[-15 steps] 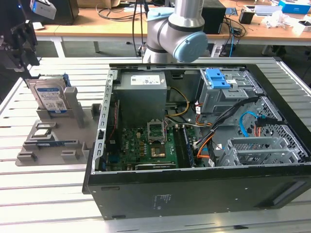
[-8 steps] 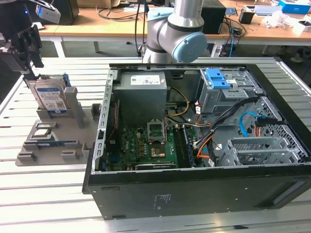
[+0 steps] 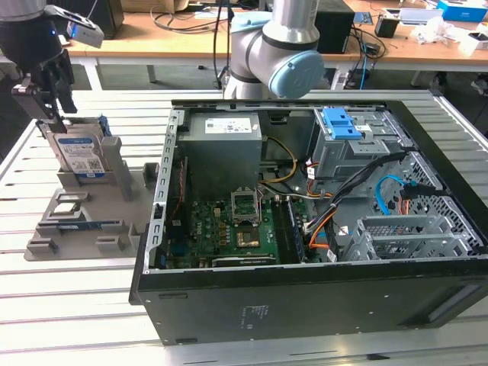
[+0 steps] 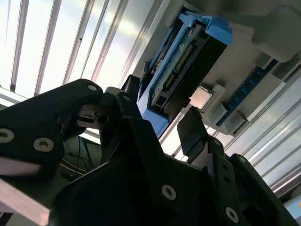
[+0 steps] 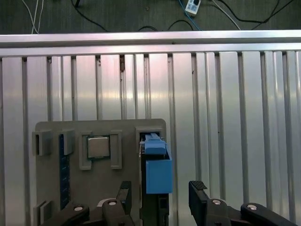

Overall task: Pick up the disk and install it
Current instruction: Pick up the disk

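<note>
At the exterior view's left, the tool [image 3: 52, 105] hung over the disk [image 3: 82, 155], which stood on edge in a slot of the grey fixture [image 3: 76, 244] on the bench [image 3: 69, 305]. In the first wrist view the fingers [image 5: 197, 195] were spread, one to each side of the disk and apart from it (no grip yet). Step in hand: pick-up. A sound grasp would likely call for squeezing the disk's two broad faces squarely. The open computer case [image 3: 305, 305] stood to the right.
</note>
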Controlling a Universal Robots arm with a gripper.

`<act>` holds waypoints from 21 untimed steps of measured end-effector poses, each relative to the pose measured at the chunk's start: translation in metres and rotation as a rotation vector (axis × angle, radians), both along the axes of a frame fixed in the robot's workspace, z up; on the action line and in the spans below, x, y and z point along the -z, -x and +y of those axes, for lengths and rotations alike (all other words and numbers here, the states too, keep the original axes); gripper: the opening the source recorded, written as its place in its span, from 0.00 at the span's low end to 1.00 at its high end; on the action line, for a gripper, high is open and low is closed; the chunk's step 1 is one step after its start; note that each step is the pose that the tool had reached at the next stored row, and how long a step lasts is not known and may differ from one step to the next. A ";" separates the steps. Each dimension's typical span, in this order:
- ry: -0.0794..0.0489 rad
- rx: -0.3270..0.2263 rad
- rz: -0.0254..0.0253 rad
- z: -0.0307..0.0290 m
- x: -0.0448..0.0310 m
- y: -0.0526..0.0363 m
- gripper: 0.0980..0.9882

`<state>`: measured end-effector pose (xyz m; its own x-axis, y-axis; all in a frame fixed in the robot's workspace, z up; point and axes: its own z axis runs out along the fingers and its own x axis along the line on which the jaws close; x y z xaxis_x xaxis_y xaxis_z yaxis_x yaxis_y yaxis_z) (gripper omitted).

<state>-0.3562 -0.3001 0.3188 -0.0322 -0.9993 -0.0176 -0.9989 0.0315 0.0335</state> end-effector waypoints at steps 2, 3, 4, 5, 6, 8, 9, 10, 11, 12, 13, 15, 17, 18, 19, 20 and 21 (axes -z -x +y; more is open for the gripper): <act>0.000 0.000 0.0000 0.0001 0.0069 0.0000 0.56; 0.000 0.000 -0.0001 0.0001 0.0107 0.0000 0.56; 0.000 0.000 -0.0001 0.0001 0.0126 0.0000 0.56; 0.000 0.000 0.0000 0.0001 0.0143 0.0000 0.56; 0.000 0.000 0.0000 0.0001 0.0177 0.0000 0.56; 0.000 0.000 0.0000 0.0001 0.0215 0.0000 0.56; 0.000 0.000 0.0001 0.0001 0.0249 0.0001 0.56; 0.000 0.000 0.0000 0.0000 0.0268 0.0001 0.56; 0.000 0.000 0.0000 0.0000 0.0289 0.0001 0.56; 0.000 0.000 0.0001 -0.0001 0.0327 0.0000 0.56; 0.000 0.000 0.0001 -0.0001 0.0330 0.0000 0.56; 0.000 0.000 0.0004 -0.0001 0.0330 0.0000 0.56; 0.000 0.000 0.0002 -0.0001 0.0332 0.0000 0.56; 0.000 0.000 0.0002 -0.0001 0.0332 0.0000 0.56; 0.000 0.000 0.0002 -0.0001 0.0333 0.0000 0.56; 0.000 0.000 0.0002 -0.0001 0.0333 0.0000 0.56; 0.000 0.000 0.0002 -0.0001 0.0334 0.0000 0.55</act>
<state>-0.3562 -0.3002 0.2855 -0.0320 -0.9993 -0.0176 -0.9989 0.0314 0.0337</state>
